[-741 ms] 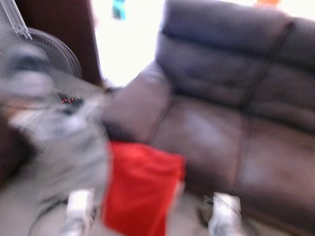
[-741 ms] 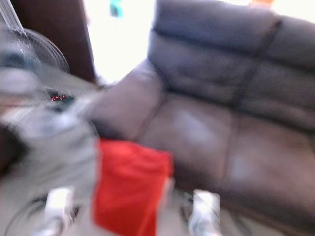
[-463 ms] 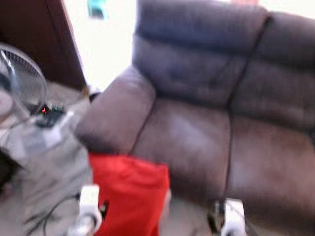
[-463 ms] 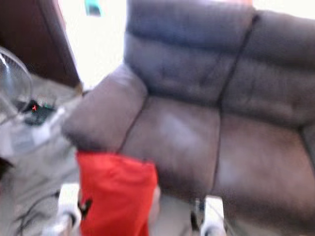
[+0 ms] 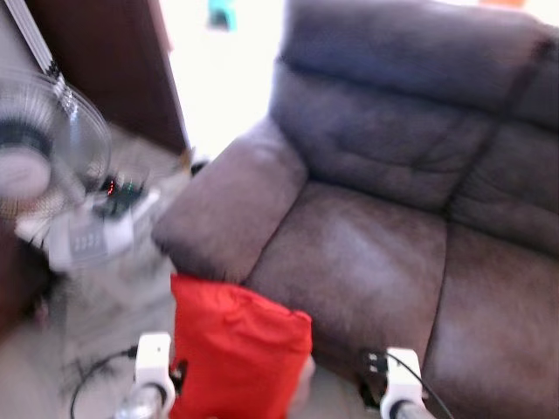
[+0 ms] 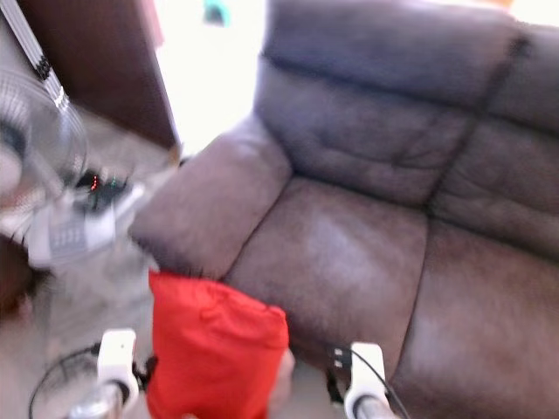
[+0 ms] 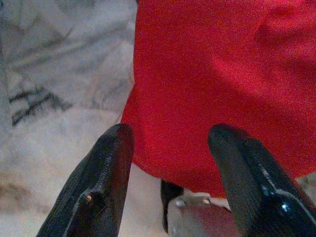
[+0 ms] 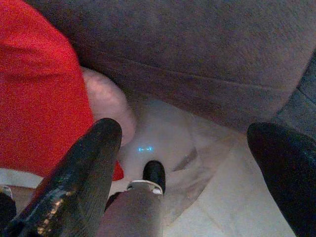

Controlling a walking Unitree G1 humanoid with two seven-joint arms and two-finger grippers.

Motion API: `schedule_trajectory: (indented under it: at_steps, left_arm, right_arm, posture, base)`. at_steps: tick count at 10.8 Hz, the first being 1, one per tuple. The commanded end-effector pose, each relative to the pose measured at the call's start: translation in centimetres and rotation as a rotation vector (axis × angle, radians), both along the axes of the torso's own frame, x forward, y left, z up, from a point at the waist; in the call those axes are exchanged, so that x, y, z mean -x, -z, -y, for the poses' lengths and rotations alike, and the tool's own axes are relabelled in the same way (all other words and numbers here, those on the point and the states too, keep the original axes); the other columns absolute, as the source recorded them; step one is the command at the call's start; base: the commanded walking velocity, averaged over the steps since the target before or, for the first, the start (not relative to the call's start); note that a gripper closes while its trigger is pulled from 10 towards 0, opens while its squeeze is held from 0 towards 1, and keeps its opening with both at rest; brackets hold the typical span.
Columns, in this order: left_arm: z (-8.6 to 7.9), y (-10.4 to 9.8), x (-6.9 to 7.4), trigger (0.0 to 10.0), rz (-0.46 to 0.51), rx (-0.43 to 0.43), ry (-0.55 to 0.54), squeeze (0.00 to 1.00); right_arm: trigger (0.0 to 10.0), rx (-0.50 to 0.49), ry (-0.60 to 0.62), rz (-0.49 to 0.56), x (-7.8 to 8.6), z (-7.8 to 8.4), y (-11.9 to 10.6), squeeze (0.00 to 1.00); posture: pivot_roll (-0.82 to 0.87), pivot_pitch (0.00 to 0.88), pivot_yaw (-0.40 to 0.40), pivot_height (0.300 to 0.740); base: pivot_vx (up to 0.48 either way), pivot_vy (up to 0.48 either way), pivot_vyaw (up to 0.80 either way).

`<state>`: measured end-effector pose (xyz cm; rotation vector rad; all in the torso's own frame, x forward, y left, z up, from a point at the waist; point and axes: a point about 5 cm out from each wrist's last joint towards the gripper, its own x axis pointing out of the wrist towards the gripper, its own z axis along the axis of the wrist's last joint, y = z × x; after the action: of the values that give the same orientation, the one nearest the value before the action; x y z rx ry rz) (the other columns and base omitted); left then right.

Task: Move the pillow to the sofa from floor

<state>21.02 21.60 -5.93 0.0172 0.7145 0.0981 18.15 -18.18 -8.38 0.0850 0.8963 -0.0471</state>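
A red pillow (image 5: pixel 236 353) stands on the floor against the front of a grey-brown sofa (image 5: pixel 367 253), just below its left armrest (image 5: pixel 231 209). My two arms frame it low in the eye views: the left wrist (image 5: pixel 153 362) beside its left edge, the right wrist (image 5: pixel 397 380) apart to its right. In the left wrist view my left gripper (image 7: pixel 170 133) is open, and the pillow (image 7: pixel 222 84) lies just beyond its fingertips. My right gripper (image 8: pixel 185 128) is wide open over the floor by the sofa's base, with the pillow (image 8: pixel 34 98) off to one side.
A standing fan (image 5: pixel 35 148), a white device and a dark device with red lights (image 5: pixel 96 231) sit on the floor at the left. A black cable (image 5: pixel 96 384) trails near my left arm. A dark wooden panel (image 5: pixel 113 61) stands by a bright doorway (image 5: pixel 223 78).
The whole picture has shifted and grown less blurred, so the camera has moved. The pillow stays low between my two arms by the sofa's front.
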Motion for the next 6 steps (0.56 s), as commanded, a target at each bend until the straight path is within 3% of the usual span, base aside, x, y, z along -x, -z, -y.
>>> schedule_trajectory:
  at_steps: [1,3,6]
  left_arm:
    - [-0.3,0.5,0.8,10.0,-0.038,-0.009,-0.003,0.00]
    - [-0.2,0.6,0.9,10.0,-0.050,-0.012,0.003,0.00]
    - [-0.2,0.7,1.0,10.0,-0.057,-0.011,0.001,0.00]
  right_arm:
    - [10.0,-0.028,0.014,-0.023,0.6,-0.2,0.3,0.00]
    - [10.0,-0.060,-0.033,-0.015,0.1,-0.3,0.1,0.00]
    - [10.0,-0.059,-0.044,0.000,-0.5,-0.8,-0.2,0.00]
  posture:
    - [0.07,0.078,-0.064,0.740]
    - [0.06,0.080,-0.062,0.740]
    - [0.07,0.082,-0.064,0.740]
  base:
    - [0.000,0.000,0.00]
    - [0.000,0.000,0.00]
    - [0.000,0.000,0.80]
